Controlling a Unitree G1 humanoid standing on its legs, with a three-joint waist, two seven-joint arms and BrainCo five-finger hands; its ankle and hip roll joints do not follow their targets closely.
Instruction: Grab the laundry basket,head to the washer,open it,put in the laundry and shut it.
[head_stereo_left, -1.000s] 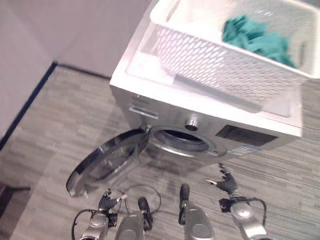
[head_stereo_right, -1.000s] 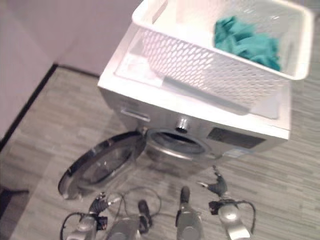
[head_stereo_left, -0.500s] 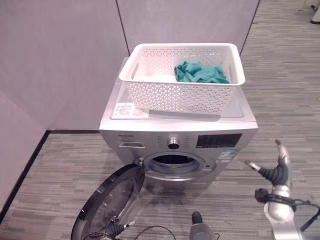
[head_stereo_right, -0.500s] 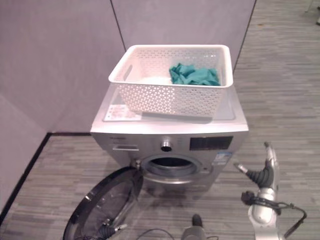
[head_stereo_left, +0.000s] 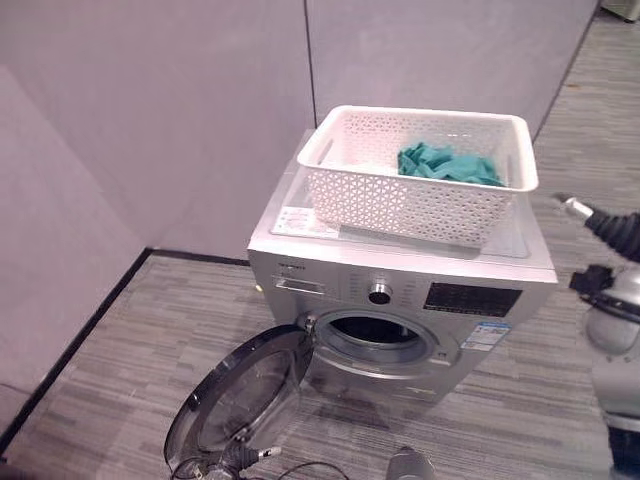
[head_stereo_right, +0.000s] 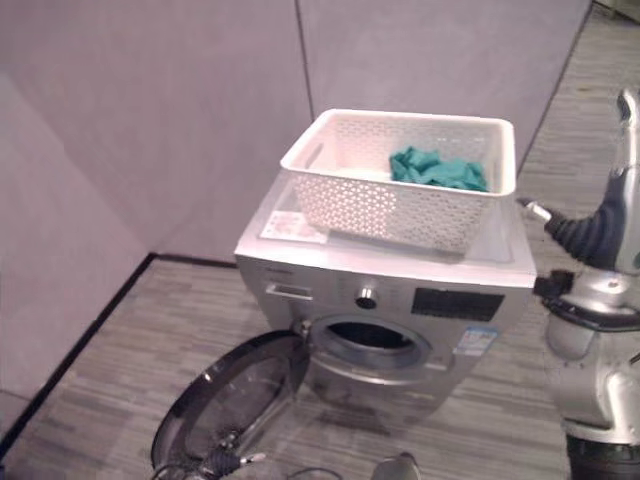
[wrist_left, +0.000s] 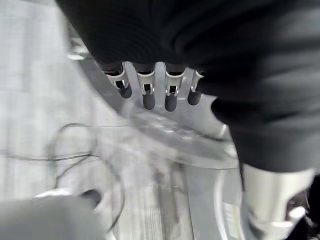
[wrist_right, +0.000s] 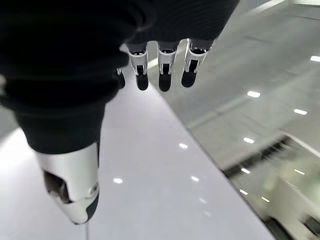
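Note:
The white perforated laundry basket (head_stereo_left: 400, 205) stands on top of the silver washer (head_stereo_left: 330, 270), with teal laundry (head_stereo_left: 450, 163) heaped in its right half. The washer's round door (head_stereo_left: 245, 395) hangs wide open to the left, and the drum opening (head_stereo_left: 385, 338) looks dark. My right hand (head_stereo_right: 590, 232) is raised beside the washer's right side, about level with its top, apart from the basket; its fingers (wrist_right: 162, 75) are straight and hold nothing. My left hand (head_stereo_left: 238, 458) hangs low by the door's bottom edge, its fingers (wrist_left: 145, 92) straight and empty over the door glass.
Grey partition walls (head_stereo_left: 200, 100) close in behind and left of the washer, with a dark baseboard (head_stereo_left: 80, 340) along the left wall. Striped grey floor (head_stereo_left: 130, 330) spreads in front. The open door takes up the floor left of the drum.
The camera has swung, so the whole scene has shifted. My right hand has risen from near the floor to the height of the washer's top. My left hand stays low by the door.

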